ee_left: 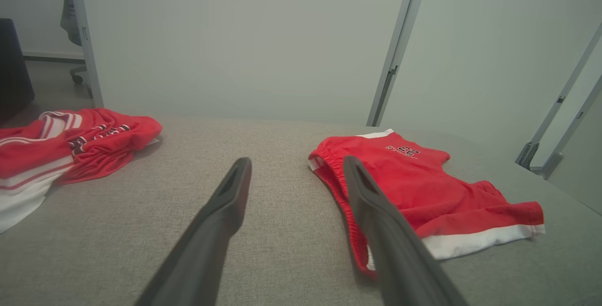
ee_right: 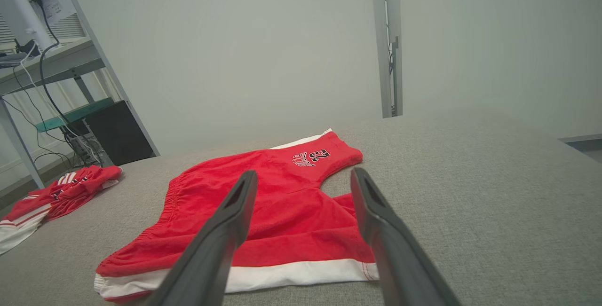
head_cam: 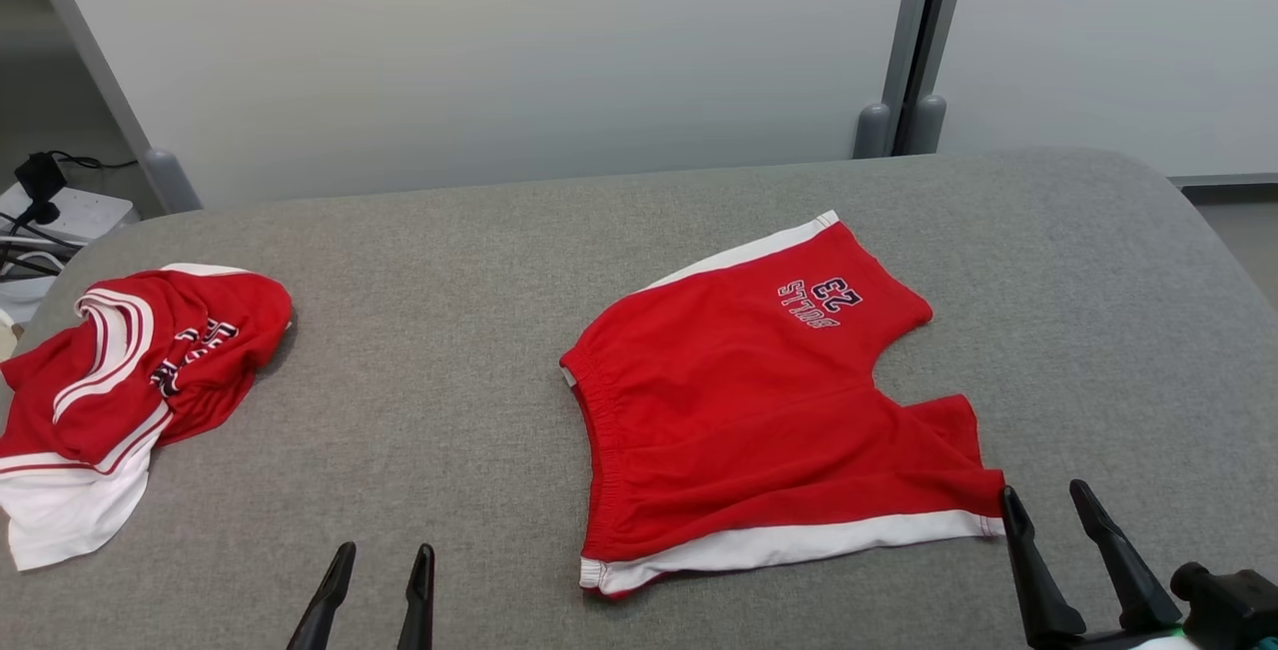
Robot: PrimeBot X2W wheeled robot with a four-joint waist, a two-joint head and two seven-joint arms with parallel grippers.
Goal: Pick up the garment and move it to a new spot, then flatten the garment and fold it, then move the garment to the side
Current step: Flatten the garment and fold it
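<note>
**Presently Unheld: Red Shorts Spread on the Bench, Both Grippers Open**

The red shorts (head_cam: pixel 739 410) lay on the grey bench (head_cam: pixel 449 330), between its middle and its right edge and clear of every edge. The elastic waistband (head_cam: pixel 591 430) faced the left edge and the two legs pointed toward the right edge. A white side stripe (head_cam: pixel 789 542) ran along the side closest to the near edge.

The left gripper (head_cam: pixel 386 551) hovered at the near edge with its jaws apart and empty, well apart from the waistband. The right gripper (head_cam: pixel 1046 492) stood toward the near right corner, jaws likewise apart and empty. Its tips looked just beside the near leg (head_cam: pixel 958 460) but were well above the bench, not touching the hem. A crumpled red-and-white jersey (head_cam: pixel 130 380) lay at the left edge, well apart from the shorts.

Judgement: the shorts were spread but not fully flat, since a lapped crease (head_cam: pixel 929 430) crossed the near leg by the crotch. Flattening therefore appeared to be the step in hand, with folding not yet done.

Recommended procedure:

1. The right gripper would best close on the near leg's hem corner, and the left on the near end of the waistband. Each should take both cloth layers.
2. The two would then draw apart along the near edge, kept low, until the crease opened.
3. The soft knit would probably drag on the textured bench cover, so a slight lift would serve better than sliding.
4. All travel should stay clear of the jersey.
</note>
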